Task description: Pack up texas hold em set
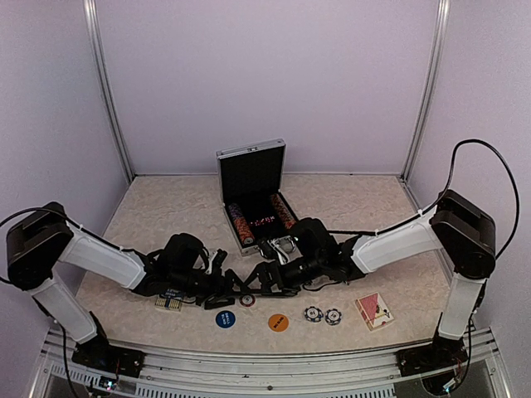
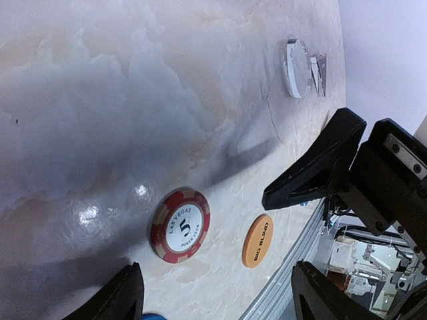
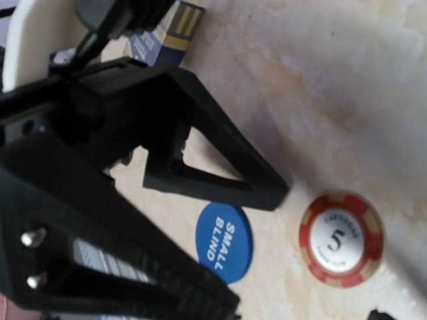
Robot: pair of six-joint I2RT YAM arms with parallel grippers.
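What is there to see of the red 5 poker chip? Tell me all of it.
The red poker chip is a thick round disc, plastic or clay by its look, red with cream edge blocks and a white centre reading LAS VEGAS 5 POKER CLUB. It lies flat, face up, on the marbled tabletop, apart from the orange BIG BLIND disc and the blue SMALL BLIND disc. Nothing else touches it.

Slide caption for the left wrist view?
Open left pincer poised near a red 5 chip, orange Big Blind disc beside it.
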